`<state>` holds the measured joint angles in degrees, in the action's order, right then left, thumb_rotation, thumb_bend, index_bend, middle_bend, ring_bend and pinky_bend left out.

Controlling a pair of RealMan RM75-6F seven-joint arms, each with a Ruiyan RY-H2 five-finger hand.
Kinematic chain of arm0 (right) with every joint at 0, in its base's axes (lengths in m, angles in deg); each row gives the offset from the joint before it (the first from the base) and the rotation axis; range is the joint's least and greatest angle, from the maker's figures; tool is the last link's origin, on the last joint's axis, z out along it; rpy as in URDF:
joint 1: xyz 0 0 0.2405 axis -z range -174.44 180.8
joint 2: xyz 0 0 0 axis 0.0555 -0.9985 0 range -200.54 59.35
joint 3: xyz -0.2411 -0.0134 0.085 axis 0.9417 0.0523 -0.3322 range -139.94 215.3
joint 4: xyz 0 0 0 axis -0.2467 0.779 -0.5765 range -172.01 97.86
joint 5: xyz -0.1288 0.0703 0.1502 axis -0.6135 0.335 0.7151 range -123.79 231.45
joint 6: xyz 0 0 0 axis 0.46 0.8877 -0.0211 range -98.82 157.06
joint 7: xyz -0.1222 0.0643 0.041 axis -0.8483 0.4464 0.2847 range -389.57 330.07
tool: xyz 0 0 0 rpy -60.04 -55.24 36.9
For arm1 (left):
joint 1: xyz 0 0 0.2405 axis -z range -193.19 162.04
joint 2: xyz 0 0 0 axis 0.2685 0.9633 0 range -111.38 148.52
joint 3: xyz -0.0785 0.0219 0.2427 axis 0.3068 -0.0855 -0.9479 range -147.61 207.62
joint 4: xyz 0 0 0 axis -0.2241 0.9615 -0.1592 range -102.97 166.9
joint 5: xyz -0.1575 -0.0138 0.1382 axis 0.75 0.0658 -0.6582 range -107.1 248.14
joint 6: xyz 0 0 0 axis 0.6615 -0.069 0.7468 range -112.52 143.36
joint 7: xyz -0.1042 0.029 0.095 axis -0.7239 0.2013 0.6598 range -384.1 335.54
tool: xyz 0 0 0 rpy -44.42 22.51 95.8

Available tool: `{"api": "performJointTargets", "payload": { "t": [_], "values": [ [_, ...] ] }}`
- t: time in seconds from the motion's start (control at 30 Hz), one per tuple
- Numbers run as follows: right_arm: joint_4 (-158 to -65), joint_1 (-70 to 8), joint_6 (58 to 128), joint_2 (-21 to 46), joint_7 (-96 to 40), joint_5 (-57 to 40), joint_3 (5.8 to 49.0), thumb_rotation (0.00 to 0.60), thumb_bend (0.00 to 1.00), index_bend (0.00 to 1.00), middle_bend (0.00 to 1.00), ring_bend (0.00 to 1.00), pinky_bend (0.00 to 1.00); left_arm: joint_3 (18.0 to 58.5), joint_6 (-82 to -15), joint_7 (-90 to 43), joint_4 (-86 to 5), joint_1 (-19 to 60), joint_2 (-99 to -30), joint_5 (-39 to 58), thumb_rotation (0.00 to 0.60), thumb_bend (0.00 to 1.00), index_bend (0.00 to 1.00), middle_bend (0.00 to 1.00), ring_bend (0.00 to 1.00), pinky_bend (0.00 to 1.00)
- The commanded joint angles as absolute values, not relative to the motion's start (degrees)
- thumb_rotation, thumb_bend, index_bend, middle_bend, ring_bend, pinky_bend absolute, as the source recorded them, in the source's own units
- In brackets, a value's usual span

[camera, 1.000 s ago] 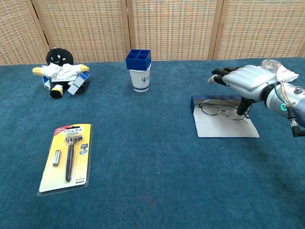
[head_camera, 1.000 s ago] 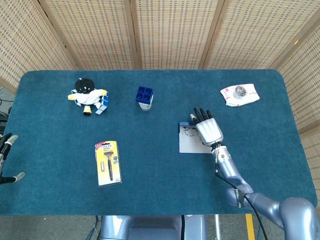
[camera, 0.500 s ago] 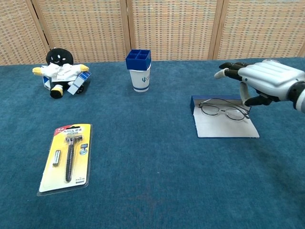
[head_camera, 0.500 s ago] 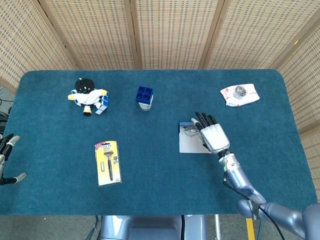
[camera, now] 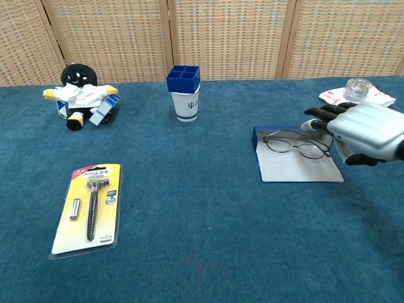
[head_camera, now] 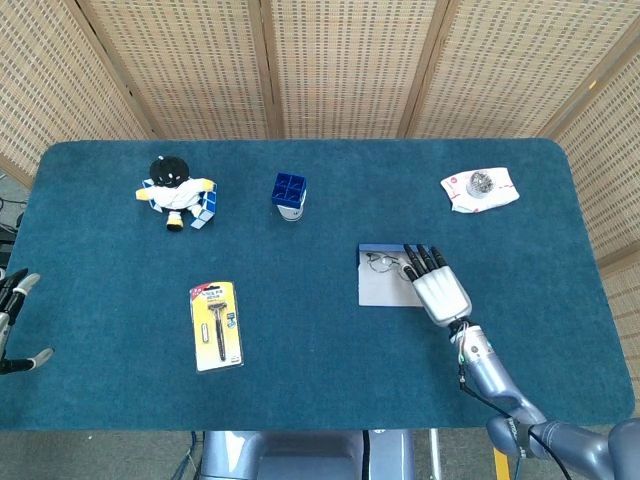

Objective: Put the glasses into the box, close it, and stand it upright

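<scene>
**Glasses lie on the flattened box, right robot hand beside them**

The bench (head_camera: 300,380), covered in blue carpet, carries everything. The box (camera: 297,165) serves as landmark: it lies open and flat, a pale panel with a low blue wall along its far edge. To its right, partly over its right edge, hangs the right robot hand (camera: 363,132), palm down, fingers stretched out and apart, holding nothing; its dark fingertips (head_camera: 420,255) reach over the far right corner of the box, near the glasses. Far left of the box, at the bench's near left edge, the left robot hand (head_camera: 14,315) shows only in the head view, fingers spread, holding nothing.

Well left of the box lies a razor pack (camera: 90,208) on yellow card. Far left and further back sits a plush doll (camera: 81,94). Back right of the box lies a white packet (head_camera: 481,189). Back left stands a white cup with a blue insert (camera: 184,84). The glasses (camera: 297,145) rest on the box's panel, just inside the blue wall, lenses flat.
</scene>
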<state>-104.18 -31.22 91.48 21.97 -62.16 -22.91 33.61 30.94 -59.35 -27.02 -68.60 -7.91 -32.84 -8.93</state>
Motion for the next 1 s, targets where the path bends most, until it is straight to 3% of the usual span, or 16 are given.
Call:
{"api": "performJointTargets", "payload": {
  "t": [0.03, 0.83, 1.0],
  "values": [
    [-102.56, -31.45, 91.21, 23.18, -63.62, -22.48, 33.27, 0.6, 1.0, 0.13, 0.0, 0.0, 0.13, 30.96, -59.34, -27.19, -68.54, -7.93, -32.8, -8.92, 0.6, 0.0, 0.0, 0.0, 0.0, 0.0],
    [-96.02, -31.86, 89.53, 27.21, -66.11, -22.79, 33.36, 0.6, 1.0, 0.13, 0.0, 0.0, 0.13, 31.3, -58.5, -26.49, -68.53, -7.52, -33.04, -7.72, 0.6, 0.0, 0.0, 0.0, 0.0, 0.0],
    [-97.36, -31.58, 92.02, 26.2, -64.81, -24.31, 32.89, 0.6, 1.0, 0.13, 0.0, 0.0, 0.13, 31.32, -58.64, -26.88, -68.48, -7.6, -32.94, -7.84, 0.6, 0.0, 0.0, 0.0, 0.0, 0.0]
  ]
}}
